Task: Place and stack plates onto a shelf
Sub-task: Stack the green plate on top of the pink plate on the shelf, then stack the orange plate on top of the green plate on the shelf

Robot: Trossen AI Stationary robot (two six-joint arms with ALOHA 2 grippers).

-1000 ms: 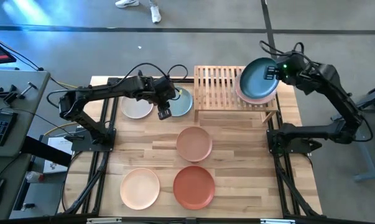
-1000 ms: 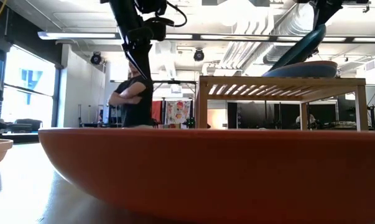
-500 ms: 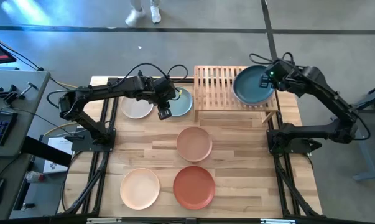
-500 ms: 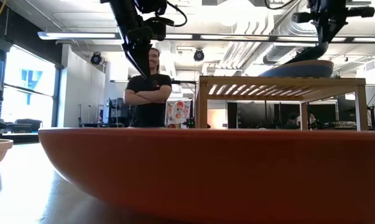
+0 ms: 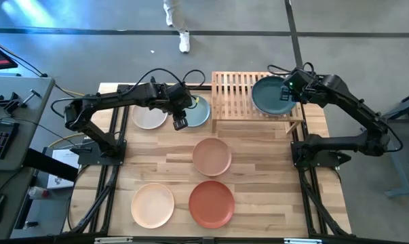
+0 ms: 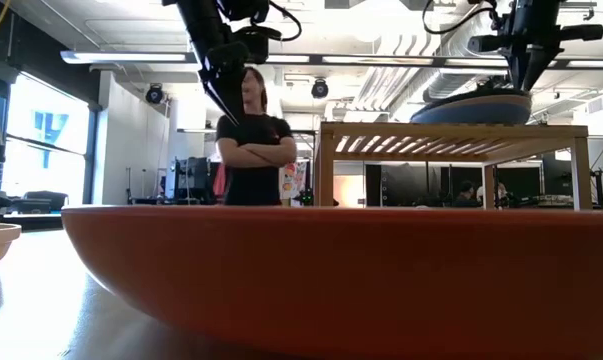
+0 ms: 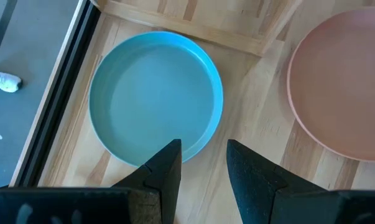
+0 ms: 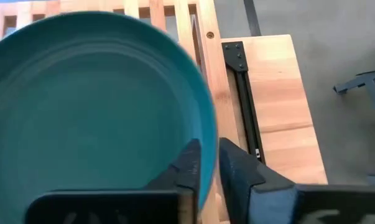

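My right gripper (image 8: 207,163) pinched the rim of the dark green plate (image 5: 271,95), one finger inside the rim and one outside. That plate lay on the right half of the shelf (image 5: 235,91), the slatted rack standing at the table's far edge; in the low view it sat on another plate on top of the slats with my right arm coming down onto it. My left gripper (image 7: 203,163) hung with its fingers spread apart and holding nothing, well above the near rim of the blue plate (image 7: 155,101). The blue plate rested on the table (image 5: 258,196) beside the shelf's left end, and the off-white plate (image 5: 148,116) lay just to its left. The tan-pink plate (image 5: 211,156) lay near the table's middle. The peach plate (image 5: 152,205) and the orange-red plate (image 5: 211,203) lay side by side along the near edge. A person (image 6: 254,140) stood with folded arms in the room beyond the table.
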